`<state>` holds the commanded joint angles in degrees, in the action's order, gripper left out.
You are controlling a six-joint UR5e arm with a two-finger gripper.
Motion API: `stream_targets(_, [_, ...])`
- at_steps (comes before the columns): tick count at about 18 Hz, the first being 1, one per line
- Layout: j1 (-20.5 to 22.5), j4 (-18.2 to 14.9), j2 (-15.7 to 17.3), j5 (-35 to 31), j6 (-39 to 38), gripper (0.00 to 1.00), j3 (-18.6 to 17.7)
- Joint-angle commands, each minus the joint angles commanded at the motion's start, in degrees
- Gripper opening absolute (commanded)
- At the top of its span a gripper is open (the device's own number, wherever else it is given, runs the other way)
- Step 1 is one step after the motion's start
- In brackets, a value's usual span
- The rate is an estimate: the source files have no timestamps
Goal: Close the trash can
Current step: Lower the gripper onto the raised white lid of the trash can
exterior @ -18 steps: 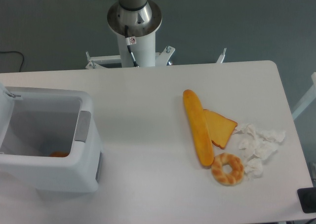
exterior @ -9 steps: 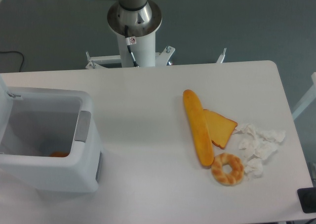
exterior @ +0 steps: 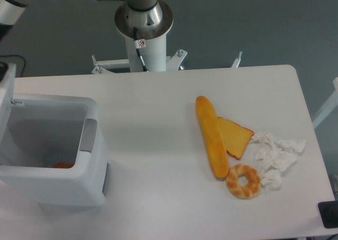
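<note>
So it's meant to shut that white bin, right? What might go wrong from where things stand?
1. The trash can is open, its lid upright at the picture's left edge and partly out of view. A push from a poor angle might slide the whole bin instead of swinging the lid.
2. The claw is not clearly visible; only part of the arm shows at the top left, so its aim cannot be checked.
3. The grey latch tab may not catch if the lid lands gently.

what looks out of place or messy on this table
Crumpled white tissue lies loose at the right edge beside the baguette, toast slice and bagel. The trash can stands open.
</note>
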<state>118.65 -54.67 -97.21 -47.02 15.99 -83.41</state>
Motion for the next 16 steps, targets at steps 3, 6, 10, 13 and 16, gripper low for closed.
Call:
stream_targets(3, [0.36,0.00,-0.26,-1.66,1.32,1.00,-0.87])
stream_targets(6, [0.71,0.00,-0.26,-2.11,2.90,1.00,-1.58])
stream_targets(10, [1.59,0.00,-0.26,-2.11,2.99,1.00,-1.93])
stream_targets(13, [2.29,-0.09,-0.26,-2.11,4.48,1.00,-2.37])
stream_targets(16, [2.99,0.00,-0.18,-2.11,5.36,1.00,-2.81])
